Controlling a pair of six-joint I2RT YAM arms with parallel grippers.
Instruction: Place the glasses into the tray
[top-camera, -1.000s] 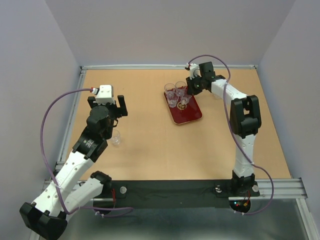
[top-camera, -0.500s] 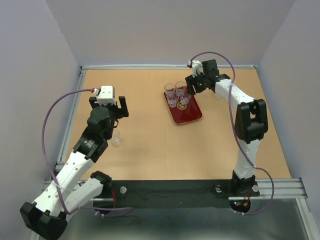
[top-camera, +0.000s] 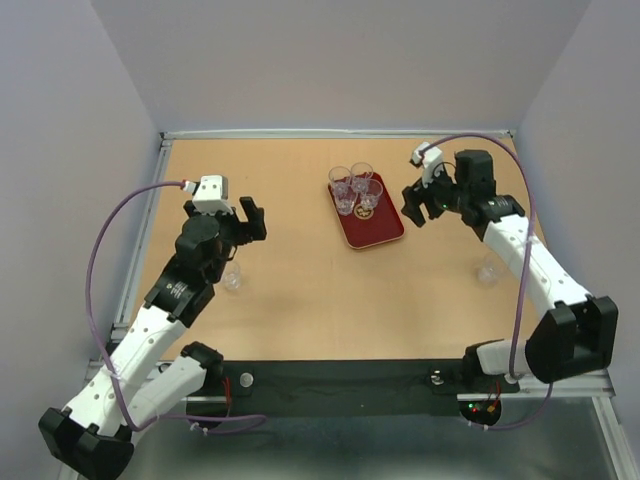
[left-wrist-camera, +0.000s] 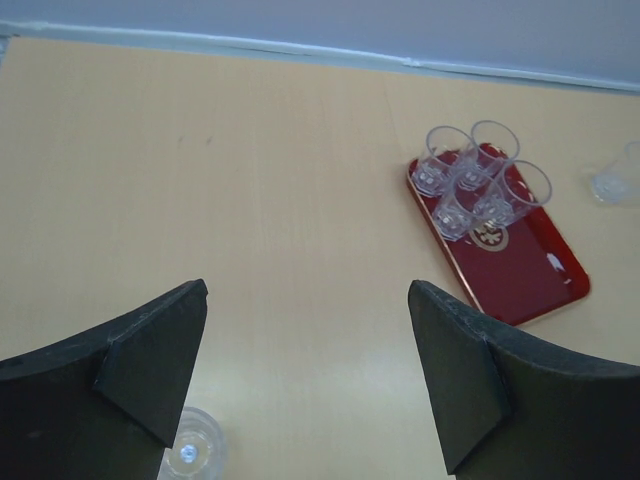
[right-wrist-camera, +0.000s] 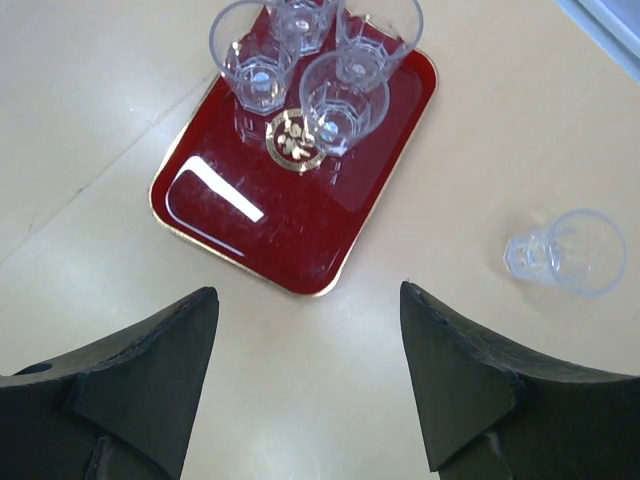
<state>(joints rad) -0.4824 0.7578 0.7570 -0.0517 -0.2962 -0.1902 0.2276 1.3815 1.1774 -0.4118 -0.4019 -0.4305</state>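
Observation:
The dark red tray (top-camera: 380, 228) (right-wrist-camera: 270, 230) (left-wrist-camera: 535, 280) lies at the table's far middle. Several clear glasses (top-camera: 355, 187) (right-wrist-camera: 338, 100) (left-wrist-camera: 475, 190) stand upright on its far end. Another glass (top-camera: 232, 278) (left-wrist-camera: 190, 455) stands on the table on the left, just below my open, empty left gripper (top-camera: 222, 214) (left-wrist-camera: 307, 300). One more glass (top-camera: 489, 270) (right-wrist-camera: 565, 252) stands upright on the right. My right gripper (top-camera: 420, 207) (right-wrist-camera: 308, 300) hangs open and empty just right of the tray, pointing at its near corner.
A metal rail (top-camera: 150, 230) runs along the table's left edge and another (top-camera: 340, 133) along the back wall. Bare wood (top-camera: 330, 300) lies between the tray and the arm bases.
My right gripper has opened, drawn back from the glasses on the tray's far end and swung right and nearer. The left gripper has turned slightly right.

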